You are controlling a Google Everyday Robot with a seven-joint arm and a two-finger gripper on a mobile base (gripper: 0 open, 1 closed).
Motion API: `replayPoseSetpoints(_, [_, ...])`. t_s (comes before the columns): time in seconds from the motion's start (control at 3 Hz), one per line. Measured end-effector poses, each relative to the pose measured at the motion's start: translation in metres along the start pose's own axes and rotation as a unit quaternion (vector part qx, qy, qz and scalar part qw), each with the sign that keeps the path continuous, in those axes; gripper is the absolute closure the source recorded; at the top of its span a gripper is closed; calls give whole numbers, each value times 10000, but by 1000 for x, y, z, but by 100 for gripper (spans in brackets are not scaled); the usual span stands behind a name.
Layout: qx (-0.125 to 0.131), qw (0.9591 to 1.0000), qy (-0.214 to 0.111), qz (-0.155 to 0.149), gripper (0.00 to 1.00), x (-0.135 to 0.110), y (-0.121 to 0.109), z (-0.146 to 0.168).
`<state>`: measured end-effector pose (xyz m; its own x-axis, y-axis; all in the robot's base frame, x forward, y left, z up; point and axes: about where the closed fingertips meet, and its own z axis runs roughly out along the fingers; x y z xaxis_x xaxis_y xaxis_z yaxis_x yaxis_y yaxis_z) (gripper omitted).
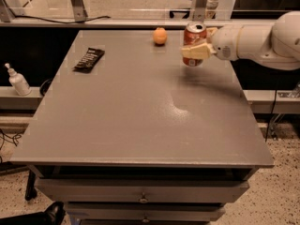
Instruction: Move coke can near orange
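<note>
- Item: coke can [194, 33]. A red cylindrical drink can with a silver top is recorded, upright, with a pale patch low on its side. The pull-tab cannot be made out.
- Location: the can is held at the far right of the grey table [140, 125], apparently clear of the surface, since a soft shadow is cast on the tabletop below it. It is placed to the right of the orange [160, 35], near it but not touching.
- Holder: the gripper [193, 52] is reached in from the right on a white arm [253, 41]. Its cream fingers [197, 50] are closed across the can's mid-body, and the can is gripped between them.
- Handling, judged: the can is taken to be light and thin-walled, stiff enough for a moderate squeeze but liable to dent under a hard one. The painted metal is expected to be smooth and somewhat slippery. Whether it is full or empty cannot be told.
- Hold point, judged: the middle of the side wall, as now used, is considered the best place; the rim and base are less secure.
- Orange: a small, smooth, round fruit, much shorter than the can, is noted near the table's far edge. It may roll if nudged.
- Also present: a black snack bar wrapper [89, 59] lies at the far left, well apart from the can.
</note>
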<state>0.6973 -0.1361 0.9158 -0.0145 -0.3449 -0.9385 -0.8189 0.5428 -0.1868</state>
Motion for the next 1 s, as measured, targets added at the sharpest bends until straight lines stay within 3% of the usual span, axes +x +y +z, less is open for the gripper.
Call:
replayPoseSetpoints(0.33, [102,9997,-123,163,100,0,-48,27])
replayPoseSetpoints(0.67, [282,9992,-229,161,100,-17,-87,48])
replayPoseSetpoints(1.0, [450,9985,-278,156,100,-30,-109,60])
